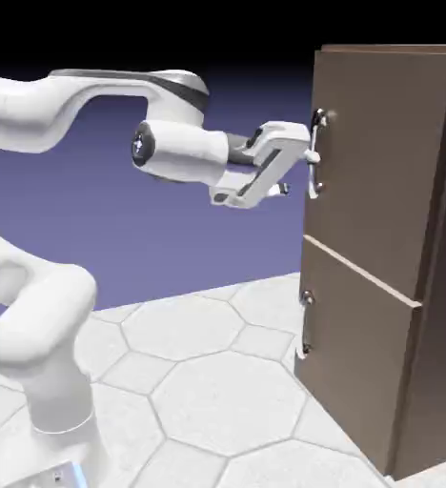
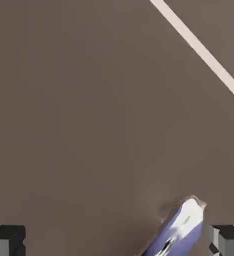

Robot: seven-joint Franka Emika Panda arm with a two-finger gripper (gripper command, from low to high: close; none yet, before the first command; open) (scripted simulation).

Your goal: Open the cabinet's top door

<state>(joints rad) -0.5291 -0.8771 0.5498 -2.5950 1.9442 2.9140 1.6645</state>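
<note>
Low in the left of the exterior view, the robot's base (image 1: pixel 67 453) is standing on a pale floor (image 1: pixel 208 396) of large many-sided tiles with grey joints. The white arm (image 1: pixel 184 152) is stretching across the upper half of the frame, and its gripper (image 1: pixel 298 172) is hovering at the cabinet front, right of centre, with its fingers spread wide and clamped on nothing.

Just beyond, the curved silver upper handle (image 1: pixel 314 170) is running up and down near the left edge of the top door (image 1: pixel 384 143), which is filling the upper right and looking closed. In the hand view the bar is slanting in at the bottom, between the fingertips but lying nearer the right-hand one; whether either is touching it, I can't tell.

The step in hand is seemingly lining up on the handle. The next move is probably calling for a little centring and squaring of the fingers to the bar, then closing and pulling the door outward along its swing.

Below a pale seam (image 1: pixel 360 269), the lower door (image 1: pixel 355 353) is sitting shut with its own handle (image 1: pixel 306 324). Behind everything, a plain backdrop (image 1: pixel 208 243) is fading from blue-violet into black at the top.
</note>
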